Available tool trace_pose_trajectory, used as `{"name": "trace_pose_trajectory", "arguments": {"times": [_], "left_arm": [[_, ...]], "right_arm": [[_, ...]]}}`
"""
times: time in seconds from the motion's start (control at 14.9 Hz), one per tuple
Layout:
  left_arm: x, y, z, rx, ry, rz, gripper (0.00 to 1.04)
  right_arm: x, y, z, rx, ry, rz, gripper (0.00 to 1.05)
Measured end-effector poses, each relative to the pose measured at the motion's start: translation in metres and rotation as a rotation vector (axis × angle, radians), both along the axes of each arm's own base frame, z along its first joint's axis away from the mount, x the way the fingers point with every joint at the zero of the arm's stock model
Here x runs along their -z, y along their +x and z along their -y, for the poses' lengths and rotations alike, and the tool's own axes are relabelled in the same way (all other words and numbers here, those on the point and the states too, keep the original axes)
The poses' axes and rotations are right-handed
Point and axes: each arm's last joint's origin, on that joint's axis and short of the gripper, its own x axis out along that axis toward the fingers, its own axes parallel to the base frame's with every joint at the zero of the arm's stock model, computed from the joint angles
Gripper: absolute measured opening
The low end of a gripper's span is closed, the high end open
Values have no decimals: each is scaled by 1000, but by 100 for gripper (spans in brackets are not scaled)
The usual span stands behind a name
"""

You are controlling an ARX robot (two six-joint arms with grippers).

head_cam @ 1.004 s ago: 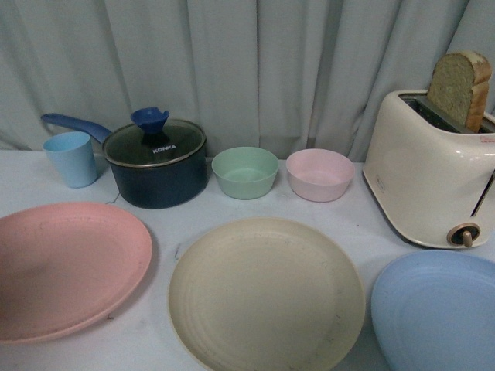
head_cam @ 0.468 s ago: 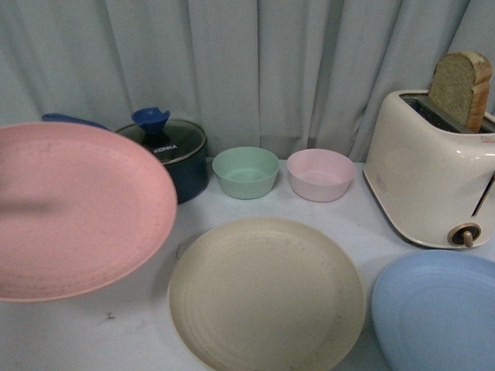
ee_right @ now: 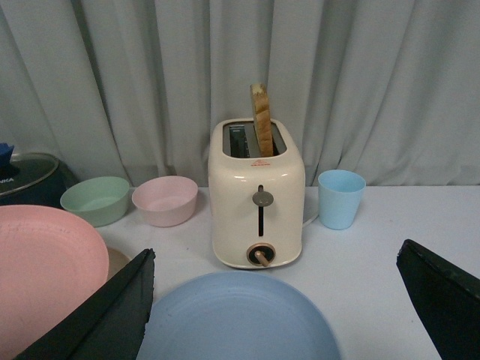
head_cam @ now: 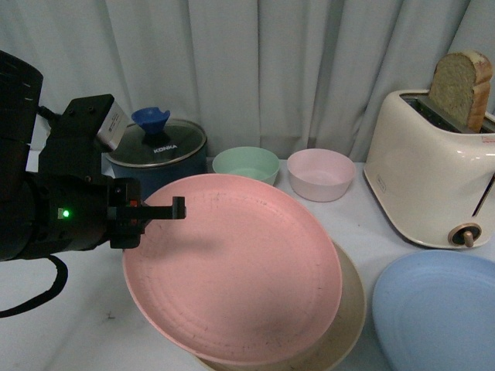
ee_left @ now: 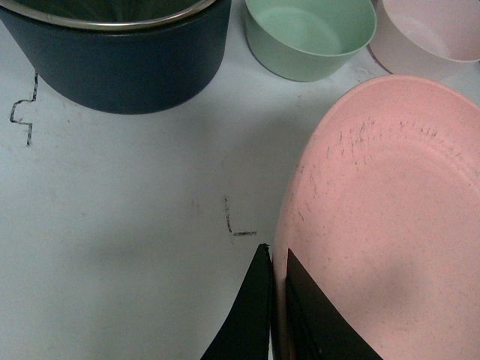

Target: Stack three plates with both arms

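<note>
Front view: left claw [head_cam: 158, 212] pinches the pink plate [head_cam: 240, 263] at its left edge, above the cream plate [head_cam: 354, 305]; right claw [ee_right: 276, 259] gapes wide.

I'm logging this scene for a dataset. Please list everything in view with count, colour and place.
pink plate: one, pink, held over the cream plate
cream plate: one, beige, front centre, mostly covered
blue plate: one, light blue, front right
green bowl: one, back centre
pink bowl: one, beside the green bowl
pot: one, dark blue, glass lid, back left
toaster: one, cream, right
bread slice: one, in the toaster slot
cups: two, light blue, one beside the toaster, one by the pot
curtain: grey, behind
table: white
left gripper: black, clamping the pink plate's rim
right gripper: black, open
</note>
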Motion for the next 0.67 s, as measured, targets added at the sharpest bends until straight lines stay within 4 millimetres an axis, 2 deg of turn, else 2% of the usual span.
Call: {"name": "trace_pose_trajectory", "arguments": {"times": [0.67], "left_arm": [[31,7,10,-51,-46,-30,3]], "right_arm": [[0,0,0,0,0,0,98]]}}
